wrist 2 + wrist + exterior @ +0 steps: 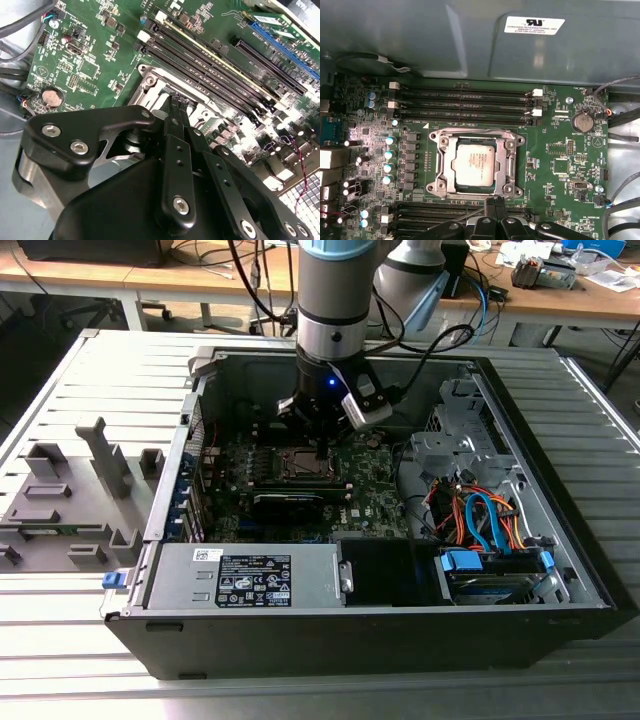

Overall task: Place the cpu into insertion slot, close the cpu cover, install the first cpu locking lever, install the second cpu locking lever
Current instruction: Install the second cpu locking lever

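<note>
The cpu, a pale silver square, lies in the insertion slot at the middle of the green motherboard. The cpu cover, a silvery frame with a large window, lies flat around the chip. My gripper is at the socket's edge, next to the long black slots, its two black fingertips pressed together. A thin metal rod slants away from the tips; they do not pinch it. In the second wrist view the gripper touches down beside the socket's metal rim. In the exterior view the gripper stands over the socket.
The open computer case walls the board in on all sides. A power supply sits at its front, and orange and blue cables lie to the exterior view's right. Memory slots and a coin battery flank the socket. Grey fixtures stand outside.
</note>
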Motion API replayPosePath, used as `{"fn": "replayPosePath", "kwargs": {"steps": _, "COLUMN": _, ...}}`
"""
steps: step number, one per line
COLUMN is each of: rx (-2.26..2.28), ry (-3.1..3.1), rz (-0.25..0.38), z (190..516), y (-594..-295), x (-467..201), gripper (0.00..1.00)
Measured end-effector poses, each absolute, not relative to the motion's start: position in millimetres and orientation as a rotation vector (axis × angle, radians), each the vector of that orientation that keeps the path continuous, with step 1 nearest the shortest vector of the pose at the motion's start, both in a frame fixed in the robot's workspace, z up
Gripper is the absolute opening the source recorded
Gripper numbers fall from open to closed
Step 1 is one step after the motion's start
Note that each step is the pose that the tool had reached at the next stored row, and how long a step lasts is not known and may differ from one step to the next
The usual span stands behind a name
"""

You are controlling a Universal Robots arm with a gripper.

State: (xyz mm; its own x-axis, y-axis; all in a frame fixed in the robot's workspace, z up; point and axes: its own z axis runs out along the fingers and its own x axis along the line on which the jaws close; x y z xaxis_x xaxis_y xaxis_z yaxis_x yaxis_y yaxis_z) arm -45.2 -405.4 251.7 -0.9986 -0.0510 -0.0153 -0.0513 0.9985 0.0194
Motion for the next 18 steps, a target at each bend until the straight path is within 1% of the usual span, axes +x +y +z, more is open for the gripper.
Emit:
{"fn": "replayPosePath", "kwargs": {"steps": 11, "rx": -0.08, "ry": 3.126, "rz": 0.031, "z": 241, "y": -415, "x": -43, "gripper": 0.11}}
{"fn": "replayPosePath", "kwargs": {"steps": 18, "rx": -0.084, "ry": 3.127, "rz": 0.031, "z": 234, "y": -416, "x": -37, "gripper": 0.11}}
